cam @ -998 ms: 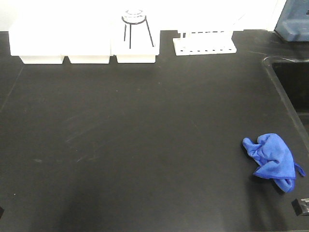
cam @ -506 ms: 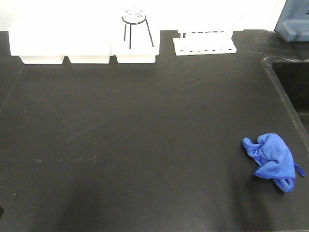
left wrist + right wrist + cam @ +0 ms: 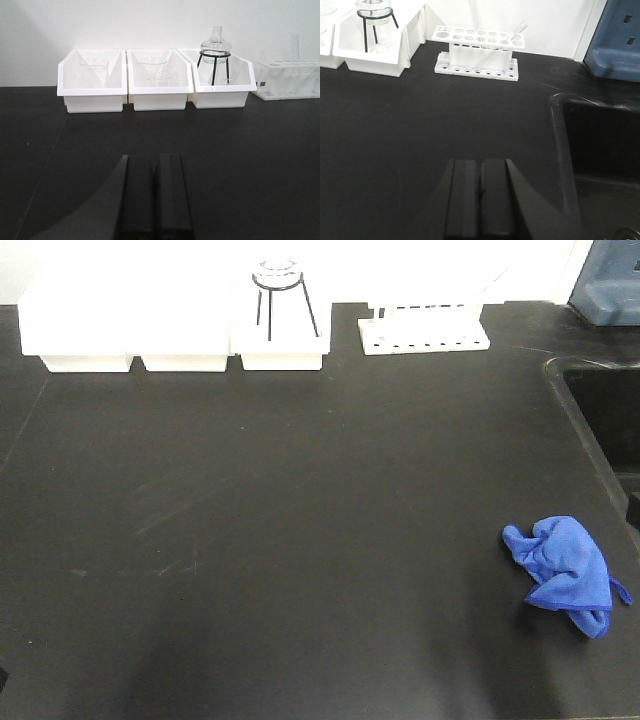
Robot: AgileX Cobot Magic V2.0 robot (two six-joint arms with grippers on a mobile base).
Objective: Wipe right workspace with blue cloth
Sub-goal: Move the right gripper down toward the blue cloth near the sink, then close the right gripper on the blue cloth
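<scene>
the left hand (image 3: 154, 165) sits over the black tabletop (image 3: 250, 540), its two dark fingers pressed together on nothing, facing three white bins (image 3: 160, 80) along the back wall. the rightmost bin holds a glass flask (image 3: 215, 47) on a black wire stand. right of the bins stands a white tube rack (image 3: 424, 330). the right hand (image 3: 481, 167) is likewise pressed together and empty, pointing toward that rack, with the sink (image 3: 600, 140) to its right. the blue cloth (image 3: 563, 570) lies crumpled on the tabletop near the front right corner, close to the sink's edge, touched by neither hand.
</scene>
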